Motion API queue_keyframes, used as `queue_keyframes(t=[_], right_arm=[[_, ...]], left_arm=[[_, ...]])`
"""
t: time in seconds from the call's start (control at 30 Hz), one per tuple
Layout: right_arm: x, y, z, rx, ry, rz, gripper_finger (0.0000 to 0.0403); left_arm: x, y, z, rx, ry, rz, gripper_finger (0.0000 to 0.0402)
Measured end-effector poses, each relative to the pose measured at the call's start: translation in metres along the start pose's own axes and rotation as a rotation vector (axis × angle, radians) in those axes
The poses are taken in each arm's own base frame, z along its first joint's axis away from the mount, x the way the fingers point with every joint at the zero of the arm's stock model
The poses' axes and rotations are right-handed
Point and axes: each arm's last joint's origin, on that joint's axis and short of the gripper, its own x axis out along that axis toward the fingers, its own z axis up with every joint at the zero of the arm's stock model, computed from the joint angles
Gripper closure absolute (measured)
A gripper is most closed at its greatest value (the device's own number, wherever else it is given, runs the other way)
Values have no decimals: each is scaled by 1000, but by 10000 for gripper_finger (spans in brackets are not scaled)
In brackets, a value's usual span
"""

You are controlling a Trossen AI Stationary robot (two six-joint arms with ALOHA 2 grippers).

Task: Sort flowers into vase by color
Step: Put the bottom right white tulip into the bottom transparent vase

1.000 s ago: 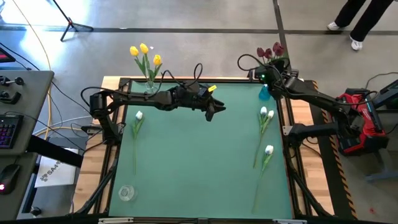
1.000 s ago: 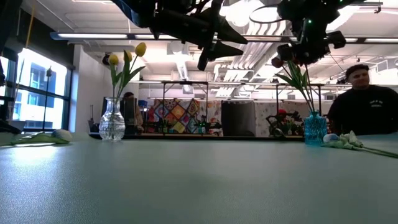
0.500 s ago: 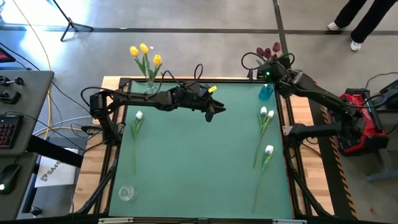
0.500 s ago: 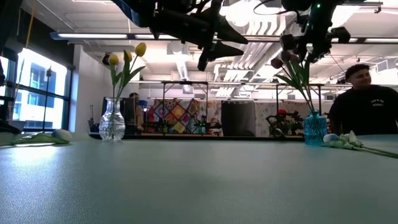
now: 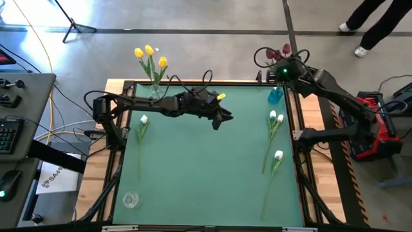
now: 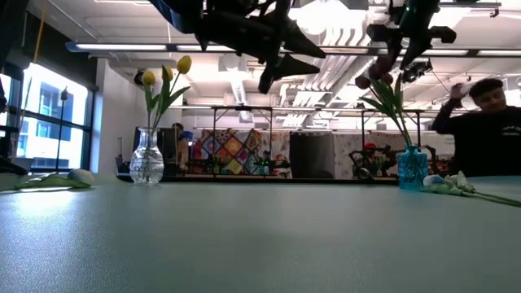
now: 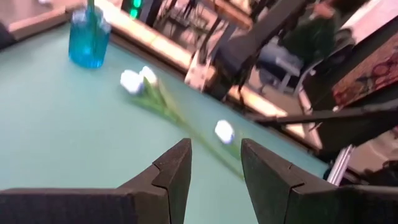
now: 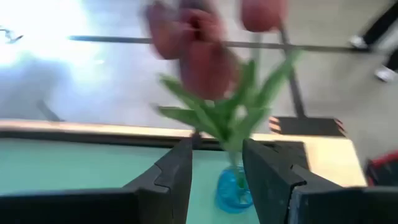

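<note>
A green mat covers the desk [image 5: 212, 161], framed by a pale wooden rim. Off its left side stands a grey side table with a keyboard [image 5: 8, 134]. On the mat's near left corner sits an empty clear glass vase [image 5: 131, 200]; a white tulip [image 5: 141, 125] lies along the left edge. At the far left corner a clear vase [image 6: 146, 159] holds the yellow tulips [image 5: 150, 55]. The left gripper [image 5: 219, 120] hangs over the middle of the mat's far half, its fingers [image 7: 177, 171] parted with nothing between them. Three more white tulips [image 5: 274, 122] lie along the right side, one nearer the front [image 5: 277, 158]. At the far right corner a blue vase [image 5: 275, 95] holds the dark red tulips [image 8: 199, 50]; the right gripper [image 8: 214, 165] hovers just above it, fingers spread around nothing. Beyond the desk the low view shows an open room with ceiling ducts, colourful quilts [image 6: 232, 150] and a seated person [image 6: 488, 130] at right.
</note>
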Motion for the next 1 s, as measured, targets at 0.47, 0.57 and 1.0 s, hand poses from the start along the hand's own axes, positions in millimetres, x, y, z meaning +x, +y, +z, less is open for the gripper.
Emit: queue_keyframes(t=[0.47, 0.57, 1.0], right_arm=[[-54, -10, -3, -9, 36, 381, 273], [-59, -6, -7, -34, 88, 477, 273], [-66, 51, -47, -263, 345, 649, 273]], left_arm=[[-4, 6, -33, -60, 309, 137, 274], [-9, 8, -41, -76, 399, 182, 274], [-52, -2, -98, -151, 995, 562, 298]])
